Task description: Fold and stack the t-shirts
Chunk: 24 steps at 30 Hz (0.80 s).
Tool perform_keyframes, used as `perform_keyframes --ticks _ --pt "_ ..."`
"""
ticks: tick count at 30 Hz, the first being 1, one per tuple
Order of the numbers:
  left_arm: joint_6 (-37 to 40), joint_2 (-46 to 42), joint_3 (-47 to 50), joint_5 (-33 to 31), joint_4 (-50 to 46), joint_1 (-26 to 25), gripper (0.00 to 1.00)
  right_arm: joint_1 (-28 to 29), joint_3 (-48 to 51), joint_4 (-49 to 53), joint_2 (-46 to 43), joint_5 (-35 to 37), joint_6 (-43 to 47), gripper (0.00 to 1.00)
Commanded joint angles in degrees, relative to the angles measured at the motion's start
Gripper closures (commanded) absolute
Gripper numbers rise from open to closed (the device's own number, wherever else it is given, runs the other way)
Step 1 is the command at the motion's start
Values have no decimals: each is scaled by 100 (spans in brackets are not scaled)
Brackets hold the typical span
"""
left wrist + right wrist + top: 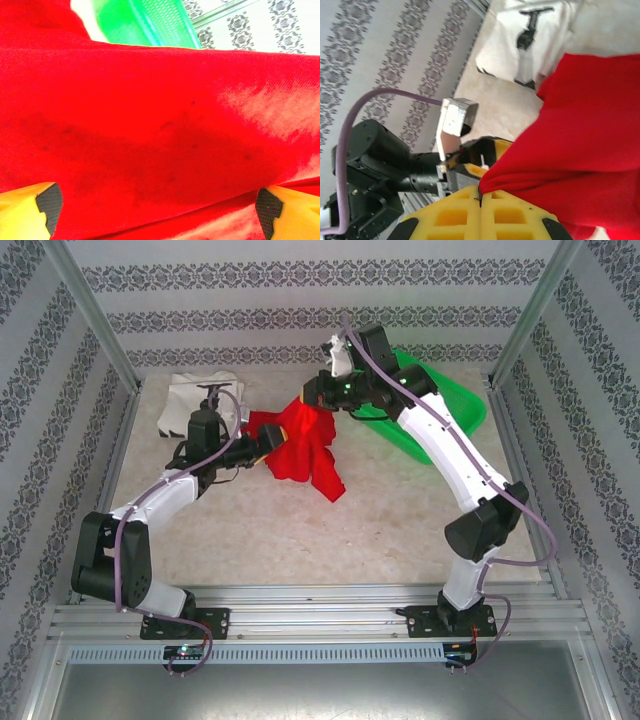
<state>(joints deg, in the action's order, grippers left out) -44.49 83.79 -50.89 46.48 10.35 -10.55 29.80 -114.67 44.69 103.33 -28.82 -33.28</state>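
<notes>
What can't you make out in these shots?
Print on the red shirt: top view, bunched folds hide it.
Near edge of the white shirt: top view, the left arm covers it.
Inside of the green basket: top view, the right arm crosses it.
The left gripper: left wrist view, unclear whether its open fingers touch the shirt.

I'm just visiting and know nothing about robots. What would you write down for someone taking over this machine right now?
Right gripper: shut, pinching the red t-shirt at an edge; shirt bunched, unfolded.
Left gripper: open, jaws wide, red cloth between them, not gripped.
White t-shirt: far left on the table; folded or not, unclear.
Done: nothing stacked.
Left: fold the red one, stack both.
</notes>
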Motion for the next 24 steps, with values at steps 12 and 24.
perform_keyframes --ticks 12,24 --pt "1757 406 -384 -1737 -2666 -1195 0 -1095 1204 609 768 884 919 29" --pt "1284 1127 -546 -2981 -2888 -1545 0 -945 -1041 1724 2859 2497 1975 33"
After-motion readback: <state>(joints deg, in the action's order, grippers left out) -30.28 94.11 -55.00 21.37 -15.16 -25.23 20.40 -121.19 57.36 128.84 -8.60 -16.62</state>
